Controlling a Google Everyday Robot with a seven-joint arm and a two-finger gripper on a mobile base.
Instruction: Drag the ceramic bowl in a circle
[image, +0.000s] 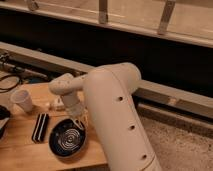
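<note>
Wooden desk (20, 155), pale-topped, fills the lower left. Behind it run a dark glazed wall and a light ledge.

Item 1: ceramic bowl (66, 140). Wide, shallow, glossy black, with pale concentric rings at its centre. Stands upright at about 7 o'clock in the view, near the front edge of the desk.
Handling, by judgement: stiff and fairly heavy for its size. The glaze is likely slippery. Ceramic may chip if knocked or tipped off the edge. The best hold is the rim, or a contact pressed against the inner wall, so the bowl slides flat rather than lifts. The circle should keep away from the front edge.

Item 2: gripper (77, 121). Points down at the bowl's 1 o'clock rim, at or just over it. It is shut; whether it is clamped on the rim cannot be told, and contact is not certain. The white arm (112, 120) bulks large at the bowl's 3 o'clock.

Item 3: paper cup (22, 100). White, at the bowl's 10 o'clock, well apart.

Item 4: black ribbed block (40, 127). Lies flat just beside the bowl at its 9 o'clock, and may obstruct a wide circle.

Item 5: small white object (57, 105). At the bowl's 12 o'clock, not identifiable.

Item 6: dark cables (9, 82). At the far left.
</note>
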